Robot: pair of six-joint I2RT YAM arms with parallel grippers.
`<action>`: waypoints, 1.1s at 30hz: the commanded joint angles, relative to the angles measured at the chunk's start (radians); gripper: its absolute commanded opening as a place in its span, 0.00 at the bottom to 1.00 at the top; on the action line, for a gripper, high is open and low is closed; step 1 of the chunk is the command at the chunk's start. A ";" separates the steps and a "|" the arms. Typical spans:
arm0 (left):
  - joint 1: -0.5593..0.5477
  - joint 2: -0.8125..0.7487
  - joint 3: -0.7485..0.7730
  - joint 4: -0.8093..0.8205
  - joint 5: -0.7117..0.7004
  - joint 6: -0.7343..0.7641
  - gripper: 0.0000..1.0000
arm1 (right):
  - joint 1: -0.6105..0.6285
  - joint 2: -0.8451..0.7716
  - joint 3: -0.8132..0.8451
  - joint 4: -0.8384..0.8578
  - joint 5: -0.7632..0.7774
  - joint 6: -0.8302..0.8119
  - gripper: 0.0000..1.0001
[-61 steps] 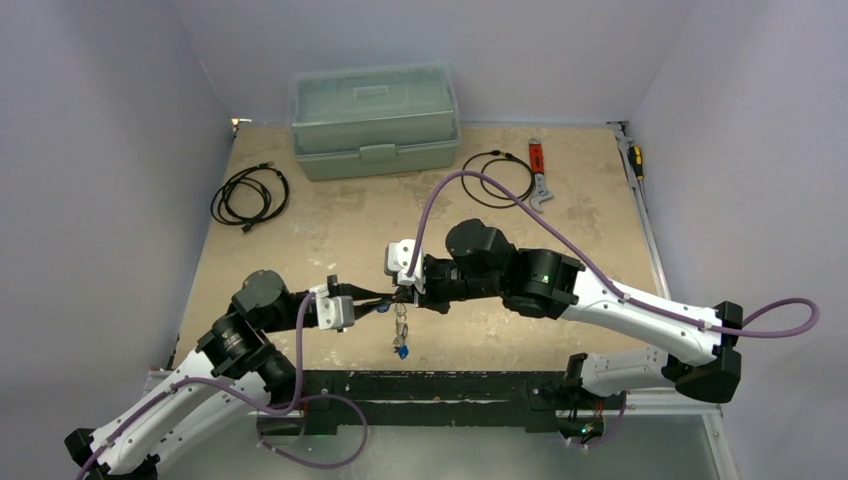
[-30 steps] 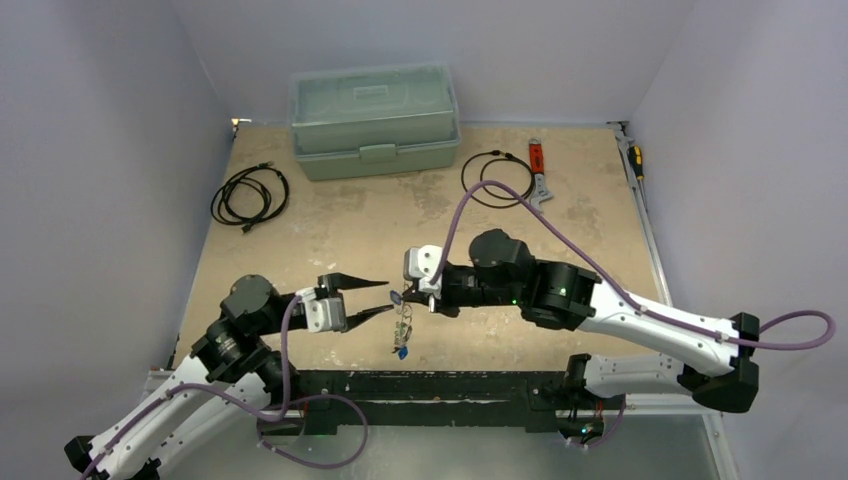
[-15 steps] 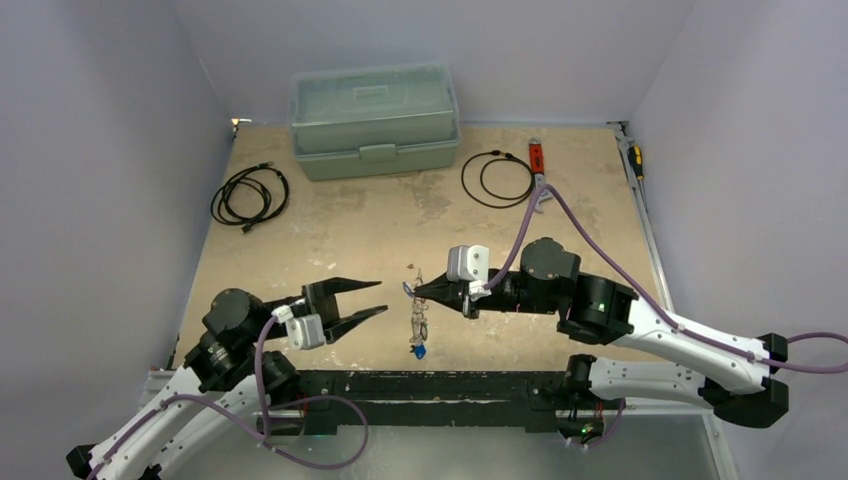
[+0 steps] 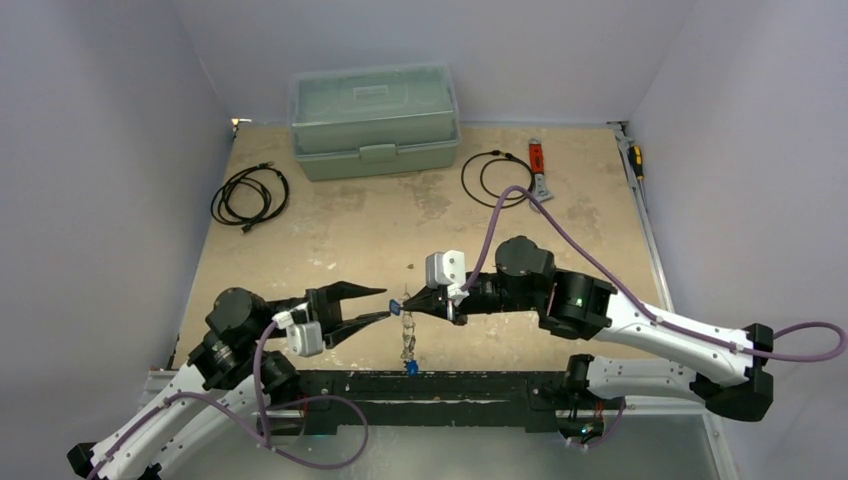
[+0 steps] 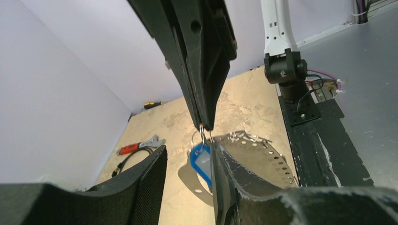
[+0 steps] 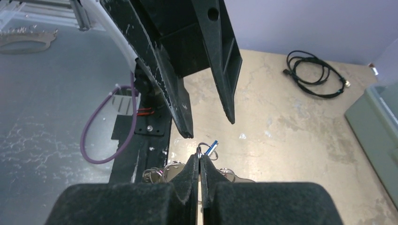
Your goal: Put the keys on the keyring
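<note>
My right gripper [image 4: 408, 304] is shut on a thin silver keyring [image 5: 202, 135], pinched at its fingertips [image 6: 194, 161]. A blue plastic tag [image 5: 201, 161] hangs from the ring and shows edge-on in the right wrist view [image 6: 212, 146]. A bunch of silver keys and rings [image 4: 407, 345] dangles below it, with a blue bit [image 4: 410, 368] at the bottom, above the table's near edge. My left gripper [image 4: 385, 303] is open and empty. Its fingers [image 5: 141, 183] straddle the hanging tag just left of the right fingertips. It points at me in the right wrist view [image 6: 206, 124].
A green lidded box [image 4: 375, 120] stands at the back. Coiled black cables lie at the back left [image 4: 250, 195] and back right [image 4: 497, 178]. A red-handled wrench [image 4: 539, 170] lies beside the right coil. A perforated metal strip [image 5: 263, 152] hangs with the bunch.
My left gripper let go, opened and drew back left. My right gripper carried the ring and bunch right, then came back left until its tips were just short of the open left fingers.
</note>
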 commanded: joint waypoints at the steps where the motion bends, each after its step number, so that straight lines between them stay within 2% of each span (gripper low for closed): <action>1: 0.004 0.008 -0.016 0.063 0.082 0.018 0.35 | 0.003 0.015 0.070 0.030 -0.051 0.005 0.00; 4: 0.004 0.015 -0.016 0.060 0.101 0.025 0.29 | 0.004 0.024 0.081 0.022 -0.051 -0.002 0.00; 12: 0.004 0.013 -0.026 0.049 0.095 0.041 0.34 | 0.004 0.031 0.113 -0.006 -0.048 -0.012 0.00; 20: 0.004 0.019 -0.022 0.039 0.089 0.061 0.31 | 0.003 0.054 0.128 -0.023 -0.076 -0.018 0.00; 26: 0.004 0.020 -0.019 0.036 0.082 0.067 0.24 | 0.003 0.065 0.133 -0.023 -0.088 -0.019 0.00; 33: 0.004 0.025 -0.014 0.030 0.083 0.073 0.08 | 0.002 0.074 0.139 -0.019 -0.096 -0.019 0.00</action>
